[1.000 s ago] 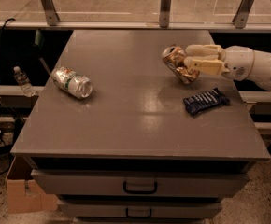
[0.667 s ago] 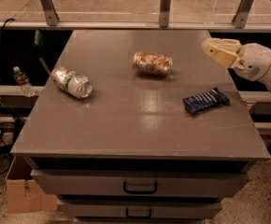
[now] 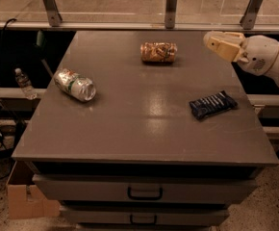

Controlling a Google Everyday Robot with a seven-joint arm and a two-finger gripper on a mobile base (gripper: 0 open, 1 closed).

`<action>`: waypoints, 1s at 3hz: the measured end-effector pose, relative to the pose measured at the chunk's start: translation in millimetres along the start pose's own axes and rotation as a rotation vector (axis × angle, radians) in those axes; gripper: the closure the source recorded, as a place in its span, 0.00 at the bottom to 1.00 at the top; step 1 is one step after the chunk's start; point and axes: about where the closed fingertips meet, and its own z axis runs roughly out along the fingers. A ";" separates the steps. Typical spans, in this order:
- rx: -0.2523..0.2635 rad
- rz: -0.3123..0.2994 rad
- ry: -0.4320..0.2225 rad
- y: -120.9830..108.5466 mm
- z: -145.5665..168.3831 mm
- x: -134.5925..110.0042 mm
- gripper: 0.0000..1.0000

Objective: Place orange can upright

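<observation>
1 orange can sideways; gripper nr tbl

Cans: two; one orange can, one silver can with a green-and-white label.
Snack packets: one, dark blue.
Gripper: one, above the table's far right edge.
Table: one.
Drawers: two, upper drawer and lower drawer.
Drawer handles: two, one per drawer.
Water bottle: one.
Cardboard box: one.

Noted orange-gold orange can, silver can with green-white label, dark-blue wrapper, grey table, cream gripper at table's far-right edge.
</observation>
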 end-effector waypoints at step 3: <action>0.013 0.063 0.467 -16.3 62.5 28.6 0.12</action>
